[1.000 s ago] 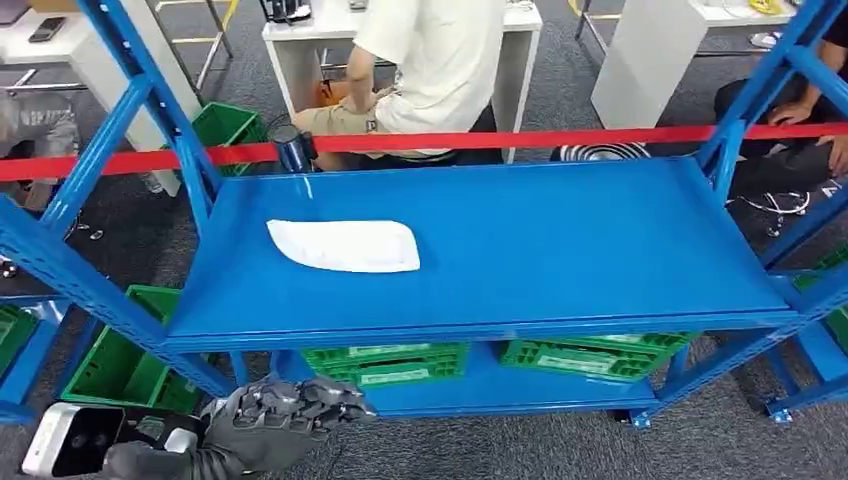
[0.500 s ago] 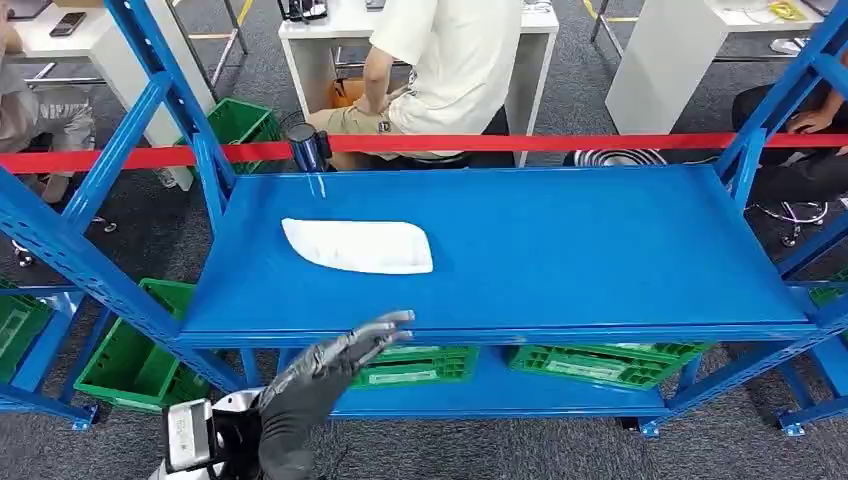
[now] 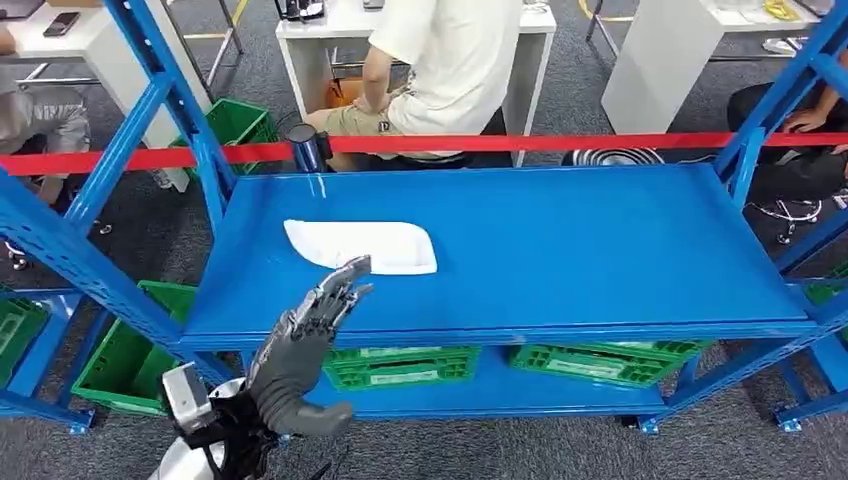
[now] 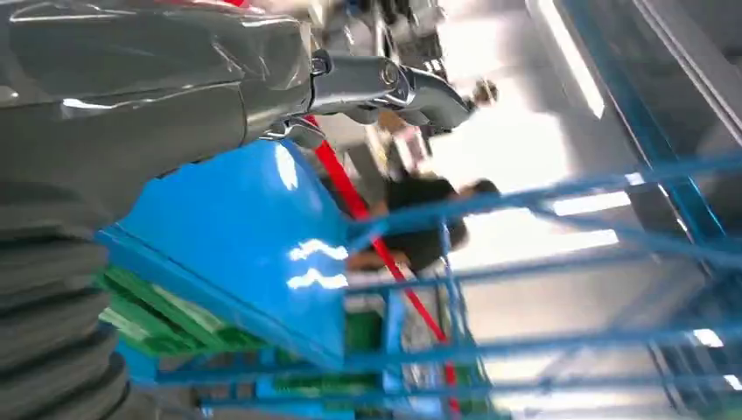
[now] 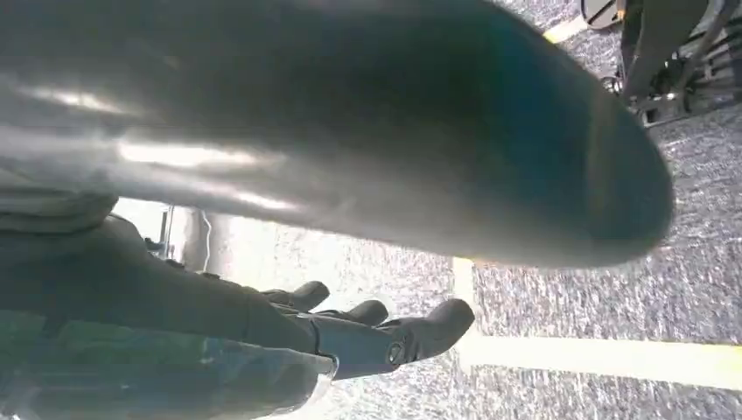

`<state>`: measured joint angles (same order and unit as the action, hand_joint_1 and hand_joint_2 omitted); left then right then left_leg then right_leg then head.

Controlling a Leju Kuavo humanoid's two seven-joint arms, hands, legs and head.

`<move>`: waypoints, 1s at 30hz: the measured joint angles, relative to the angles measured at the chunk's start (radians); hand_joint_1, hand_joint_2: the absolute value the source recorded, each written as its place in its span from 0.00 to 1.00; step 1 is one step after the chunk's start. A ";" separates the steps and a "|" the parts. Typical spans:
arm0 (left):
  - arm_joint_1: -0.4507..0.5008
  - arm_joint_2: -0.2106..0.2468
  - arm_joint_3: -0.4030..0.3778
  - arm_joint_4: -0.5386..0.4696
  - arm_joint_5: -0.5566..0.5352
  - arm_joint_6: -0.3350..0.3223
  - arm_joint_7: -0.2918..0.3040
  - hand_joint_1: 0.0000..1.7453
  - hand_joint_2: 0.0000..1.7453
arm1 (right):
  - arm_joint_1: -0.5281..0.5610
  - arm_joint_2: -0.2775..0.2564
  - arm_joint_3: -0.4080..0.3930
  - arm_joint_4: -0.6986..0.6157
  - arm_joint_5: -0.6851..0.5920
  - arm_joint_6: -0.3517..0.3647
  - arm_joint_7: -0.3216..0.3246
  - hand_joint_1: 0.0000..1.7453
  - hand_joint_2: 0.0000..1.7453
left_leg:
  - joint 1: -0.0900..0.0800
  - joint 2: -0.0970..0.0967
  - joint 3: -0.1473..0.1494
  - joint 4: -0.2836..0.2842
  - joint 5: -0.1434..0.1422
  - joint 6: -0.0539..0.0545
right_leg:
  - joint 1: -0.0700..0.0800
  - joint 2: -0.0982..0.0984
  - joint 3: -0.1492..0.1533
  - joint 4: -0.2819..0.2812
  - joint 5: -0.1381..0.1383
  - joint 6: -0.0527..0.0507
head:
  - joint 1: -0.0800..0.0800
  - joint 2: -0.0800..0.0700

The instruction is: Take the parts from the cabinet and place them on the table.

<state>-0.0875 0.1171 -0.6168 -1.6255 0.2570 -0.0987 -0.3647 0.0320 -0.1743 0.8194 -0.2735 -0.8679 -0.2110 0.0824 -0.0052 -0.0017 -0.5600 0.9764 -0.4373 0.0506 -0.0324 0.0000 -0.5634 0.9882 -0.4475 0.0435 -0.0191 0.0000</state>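
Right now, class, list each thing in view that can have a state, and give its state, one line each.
White part: lying flat on the blue shelf, not held.
Left hand: open, fingers stretched toward the part.
Right hand: open, holding nothing, above the floor.
Green crates: resting on the lower shelf.

A flat white part (image 3: 362, 245), roughly rectangular with rounded corners, lies flat on the blue cabinet shelf (image 3: 560, 250), toward the shelf's left side.
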 joint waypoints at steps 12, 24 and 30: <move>-0.016 -0.014 -0.029 0.077 -0.555 0.431 0.053 0.00 1.00 | 0.011 -0.005 0.016 -0.022 -0.033 -0.034 -0.002 0.00 0.00 | -0.012 0.000 -0.006 0.018 -0.009 -0.010 | 0.000 -0.001 -0.006 0.023 -0.015 -0.008 | 0.005 0.000; -0.035 -0.012 0.009 0.244 -1.065 0.663 0.258 0.00 1.00 | -0.003 -0.004 0.051 -0.026 -0.021 -0.030 -0.019 0.00 0.00 | 0.012 0.000 -0.082 0.170 -0.047 -0.034 | 0.003 0.003 -0.003 0.020 -0.010 -0.033 | 0.002 0.000; -0.088 -0.009 0.074 0.400 -1.269 0.653 0.338 0.00 1.00 | -0.037 0.008 0.077 -0.021 0.002 -0.010 -0.019 0.00 0.00 | -0.011 0.006 -0.010 0.009 -0.004 0.012 | 0.001 0.002 -0.002 0.003 0.001 -0.013 | 0.000 0.000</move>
<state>-0.1754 0.1083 -0.5433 -1.2251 -1.0119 0.5539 -0.0267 -0.0055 -0.1663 0.8968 -0.2949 -0.8656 -0.2209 0.0633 -0.0162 0.0039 -0.5697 0.9852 -0.4409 0.0623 -0.0310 0.0015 -0.5653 0.9910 -0.4462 0.0304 -0.0187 0.0000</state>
